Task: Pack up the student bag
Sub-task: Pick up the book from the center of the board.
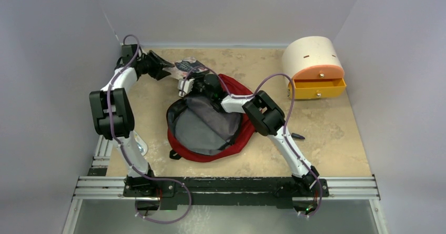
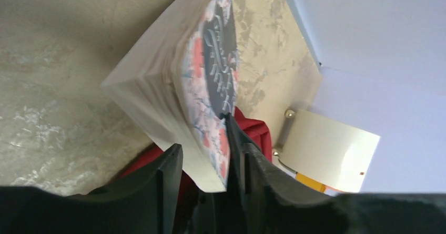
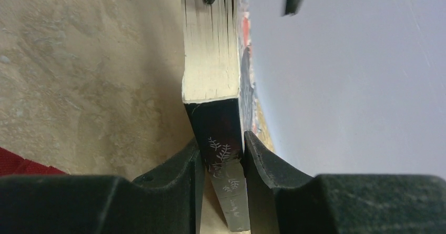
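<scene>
Arms come first: two of them, fixed side by side at the near edge of the table (image 1: 336,139). One student bag (image 1: 205,131) lies just past them in the middle of the table. It lies flat with its mouth wide open, so the grey inside shows. The right arm reaches over the bag's far right side and hides part of it. One small dark thing (image 1: 298,136) lies on the table to the right of that arm; I cannot tell what it is.

Just past the bag's far edge is one book (image 1: 188,64) with a dark, flowery cover. Both grippers meet at it. The right gripper (image 3: 220,150) pinches the book's dark end, with a finger pressed on each side. The left gripper (image 2: 205,139) has its fingers spread around a corner of the book, and one finger stands clear of the cover.

Farther back on the right sits one cream-and-orange drawer box (image 1: 310,55), well apart from the bag. Its yellow bottom drawer (image 1: 317,89) sticks out.
</scene>
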You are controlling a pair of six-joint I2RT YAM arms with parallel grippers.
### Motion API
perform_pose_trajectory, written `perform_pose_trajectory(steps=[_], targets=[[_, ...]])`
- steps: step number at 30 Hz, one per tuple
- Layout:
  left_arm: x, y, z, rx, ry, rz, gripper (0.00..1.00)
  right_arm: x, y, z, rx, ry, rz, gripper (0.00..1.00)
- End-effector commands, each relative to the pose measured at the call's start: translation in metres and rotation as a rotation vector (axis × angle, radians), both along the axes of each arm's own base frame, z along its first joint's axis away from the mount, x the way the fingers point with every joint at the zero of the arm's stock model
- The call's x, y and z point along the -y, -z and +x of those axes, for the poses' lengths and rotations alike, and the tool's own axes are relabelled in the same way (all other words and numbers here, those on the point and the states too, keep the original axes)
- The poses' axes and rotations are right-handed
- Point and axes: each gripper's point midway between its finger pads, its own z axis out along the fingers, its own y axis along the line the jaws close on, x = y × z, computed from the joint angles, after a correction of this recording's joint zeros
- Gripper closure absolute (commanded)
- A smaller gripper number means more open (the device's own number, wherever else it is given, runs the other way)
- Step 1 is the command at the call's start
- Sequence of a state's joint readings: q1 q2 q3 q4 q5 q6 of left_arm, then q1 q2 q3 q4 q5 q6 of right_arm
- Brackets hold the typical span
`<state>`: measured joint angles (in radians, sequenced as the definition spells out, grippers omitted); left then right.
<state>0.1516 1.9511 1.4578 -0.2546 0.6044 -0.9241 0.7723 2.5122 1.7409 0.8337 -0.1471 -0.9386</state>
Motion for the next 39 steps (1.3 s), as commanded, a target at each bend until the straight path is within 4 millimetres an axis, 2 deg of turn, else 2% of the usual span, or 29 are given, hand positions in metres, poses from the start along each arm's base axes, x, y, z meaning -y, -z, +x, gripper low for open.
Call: perform_pose_trajectory(steps=[1,2,4,7,11,14,17,18,23,26,29,33,36,39], targets=[[-0.008,-0.062,-0.004,0.141,0.009,0.024,0.46,0.004,-0.082,-0.004,0.126,-0.003,0.165,0.95],[-0.013,-0.072,-0.005,0.160,-0.004,0.042,0.41,0.007,-0.088,-0.004,0.134,-0.003,0.181,0.97],[-0.021,-0.092,-0.007,0.200,-0.028,0.081,0.35,0.011,-0.102,-0.006,0.147,-0.004,0.218,1.00],[-0.032,-0.124,-0.017,0.267,-0.064,0.157,0.31,0.018,-0.125,-0.007,0.154,-0.001,0.280,1.00],[-0.036,-0.154,-0.039,0.332,-0.084,0.228,0.28,0.028,-0.170,-0.010,0.131,-0.014,0.408,1.00],[-0.029,-0.165,-0.060,0.347,-0.069,0.223,0.26,0.038,-0.205,-0.016,0.124,-0.026,0.468,1.00],[-0.015,-0.174,-0.082,0.333,-0.042,0.154,0.25,0.049,-0.235,-0.022,0.093,-0.018,0.517,1.00],[-0.011,-0.178,-0.089,0.328,-0.035,0.129,0.25,0.052,-0.238,-0.025,0.067,-0.013,0.526,1.00],[0.006,-0.217,-0.124,0.353,-0.047,0.020,0.23,0.078,-0.279,-0.049,-0.023,0.001,0.602,1.00],[0.017,-0.242,-0.140,0.377,-0.035,-0.063,0.22,0.094,-0.290,-0.064,-0.056,0.020,0.620,1.00],[0.033,-0.255,-0.154,0.347,-0.053,-0.146,0.22,0.109,-0.295,-0.079,-0.062,0.044,0.627,1.00],[0.058,-0.259,-0.163,0.300,-0.092,-0.178,0.21,0.122,-0.289,-0.097,-0.028,0.108,0.599,1.00],[0.078,-0.257,-0.167,0.261,-0.075,-0.213,0.21,0.130,-0.282,-0.103,-0.003,0.166,0.571,1.00],[0.092,-0.253,-0.166,0.228,-0.051,-0.239,0.20,0.135,-0.285,-0.109,0.002,0.193,0.571,1.00]])
